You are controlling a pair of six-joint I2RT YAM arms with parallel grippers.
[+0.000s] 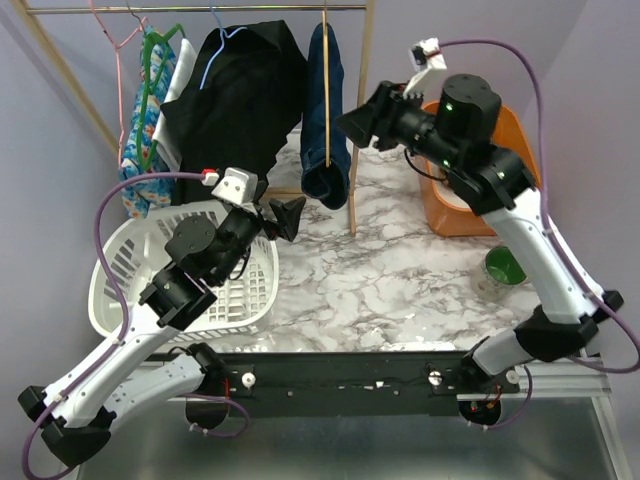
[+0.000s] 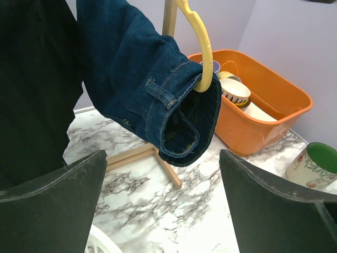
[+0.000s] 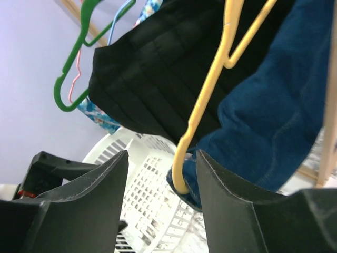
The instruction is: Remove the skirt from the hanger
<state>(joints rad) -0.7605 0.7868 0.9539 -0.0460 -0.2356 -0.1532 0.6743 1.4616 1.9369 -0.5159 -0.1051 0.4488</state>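
The navy denim skirt hangs from the yellow hanger on the metal rail at the back. It also shows in the right wrist view [image 3: 158,79], with the yellow hanger in front of it, and in the middle of the left wrist view [image 2: 31,89]. My left gripper [image 1: 283,216] is open and empty, just below and left of the skirt. My right gripper [image 1: 356,125] is open and empty beside the skirt, with the yellow hanger [image 3: 202,100] between its jaws in the right wrist view.
A black garment hangs on the light-blue hanger [image 1: 325,90]. A green hanger [image 1: 155,60] with a floral garment [image 1: 140,150] hangs at the left. A white laundry basket [image 1: 125,270], an orange bin [image 1: 450,215] and a green mug [image 1: 503,267] stand on the marble table.
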